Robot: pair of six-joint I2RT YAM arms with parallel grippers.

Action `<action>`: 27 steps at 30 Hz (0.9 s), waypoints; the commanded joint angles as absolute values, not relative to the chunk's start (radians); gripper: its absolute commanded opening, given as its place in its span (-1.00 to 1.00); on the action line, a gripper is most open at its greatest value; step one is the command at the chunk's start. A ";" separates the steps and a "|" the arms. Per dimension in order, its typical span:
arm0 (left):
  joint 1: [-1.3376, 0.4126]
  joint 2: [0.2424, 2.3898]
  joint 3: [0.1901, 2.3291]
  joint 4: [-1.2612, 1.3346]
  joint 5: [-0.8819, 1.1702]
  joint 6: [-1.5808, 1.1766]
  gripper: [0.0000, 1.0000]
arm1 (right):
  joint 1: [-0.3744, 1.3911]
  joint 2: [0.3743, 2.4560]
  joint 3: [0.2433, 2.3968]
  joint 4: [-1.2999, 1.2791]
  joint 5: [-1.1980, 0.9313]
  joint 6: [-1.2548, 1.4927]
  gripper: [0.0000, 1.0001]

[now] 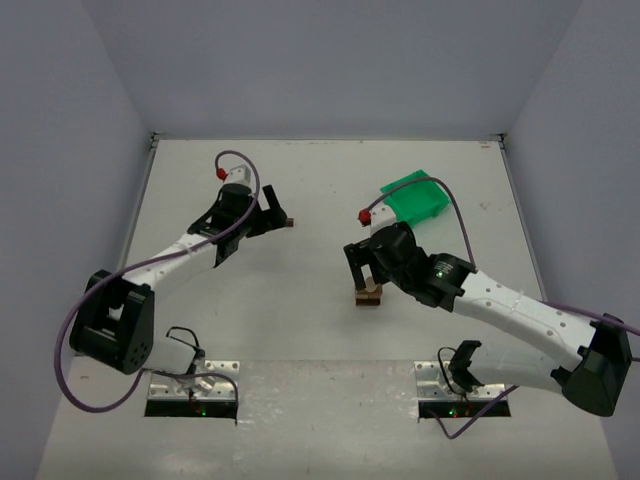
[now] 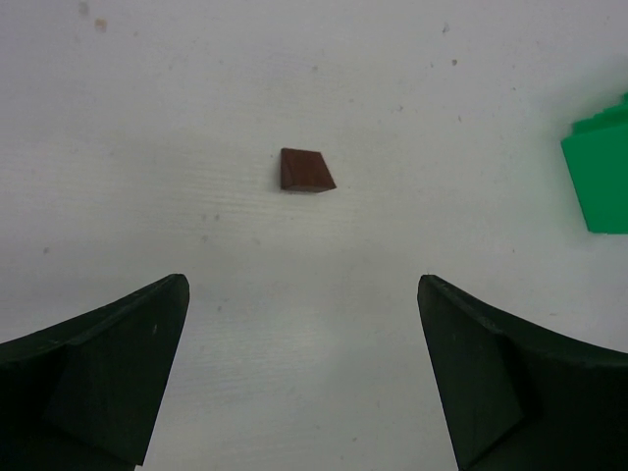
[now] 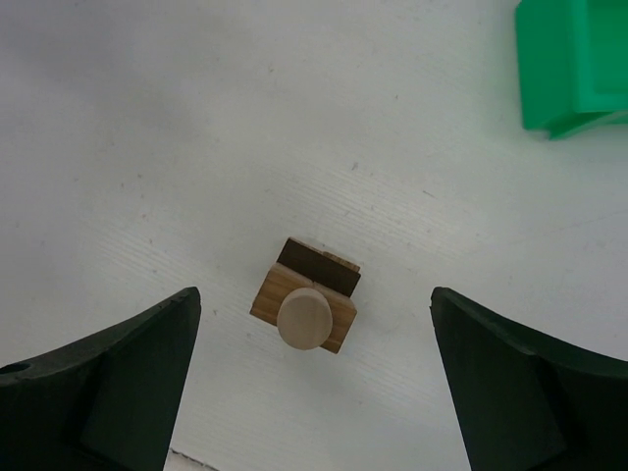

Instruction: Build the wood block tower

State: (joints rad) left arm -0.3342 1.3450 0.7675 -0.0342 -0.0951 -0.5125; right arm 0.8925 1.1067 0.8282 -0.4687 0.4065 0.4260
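The wood block tower stands near the table's middle: a pale short cylinder on a light tan block, with a dark brown piece behind it. My right gripper hovers directly above the tower, open wide and holding nothing. A lone dark brown block lies flat on the table ahead of my left gripper, which is open and empty. From the top view, this block sits just right of the left gripper.
A green plastic bin sits at the back right, beyond the right gripper; its corner shows in both wrist views. Purple cables loop off both arms. Grey walls close in the white table.
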 commanded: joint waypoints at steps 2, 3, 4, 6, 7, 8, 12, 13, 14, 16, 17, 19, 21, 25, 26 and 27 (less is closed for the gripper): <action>-0.400 1.545 0.978 -0.062 -0.060 -0.379 1.00 | 0.881 1.089 0.806 -0.422 0.532 0.485 0.97; -0.402 1.605 1.017 -0.084 -0.075 -0.371 1.00 | 0.873 1.089 0.801 -0.421 0.532 0.489 0.97; -0.402 1.650 1.042 -0.100 -0.081 -0.368 1.00 | 0.869 1.088 0.796 -0.420 0.531 0.489 0.97; -0.402 1.729 1.116 -0.136 -0.107 -0.360 0.98 | 0.851 1.084 0.777 -0.419 0.531 0.494 0.97; -0.403 1.745 1.128 -0.151 -0.113 -0.353 0.92 | 0.845 1.082 0.771 -0.418 0.530 0.496 0.97; -0.404 1.761 1.139 -0.165 -0.118 -0.347 0.87 | 0.840 1.080 0.765 -0.417 0.529 0.497 0.97; -0.408 1.797 1.155 -0.167 -0.112 -0.339 0.71 | 0.813 1.073 0.737 -0.413 0.520 0.500 0.97; -0.408 1.802 1.158 -0.167 -0.113 -0.339 0.67 | 0.807 1.069 0.732 -0.410 0.519 0.500 0.97; -0.412 1.811 1.167 -0.167 -0.116 -0.338 0.66 | 0.798 1.067 0.725 -0.407 0.512 0.500 0.97; -0.415 1.828 1.180 -0.172 -0.121 -0.334 0.58 | 0.788 1.064 0.718 -0.403 0.504 0.500 0.97; -0.416 1.839 1.190 -0.179 -0.125 -0.333 0.56 | 0.782 1.062 0.714 -0.402 0.499 0.500 0.97; -0.416 1.871 1.214 -0.193 -0.128 -0.332 0.49 | 0.773 1.053 0.702 -0.402 0.495 0.502 0.97; -0.416 1.892 1.228 -0.195 -0.134 -0.331 0.40 | 0.766 1.046 0.691 -0.402 0.494 0.504 0.97; -0.416 1.926 1.266 -0.211 -0.156 -0.331 0.23 | 0.755 1.035 0.680 -0.402 0.491 0.503 0.97; -0.416 1.933 1.274 -0.218 -0.164 -0.331 0.17 | 0.753 1.033 0.680 -0.401 0.490 0.503 0.97; -0.416 1.939 1.280 -0.222 -0.171 -0.332 0.09 | 0.750 1.032 0.679 -0.401 0.490 0.504 0.97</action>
State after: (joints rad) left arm -0.4076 1.9163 1.2258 -0.2191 -0.1346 -0.3409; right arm 0.7621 1.0530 0.6837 -0.4408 0.4858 0.4833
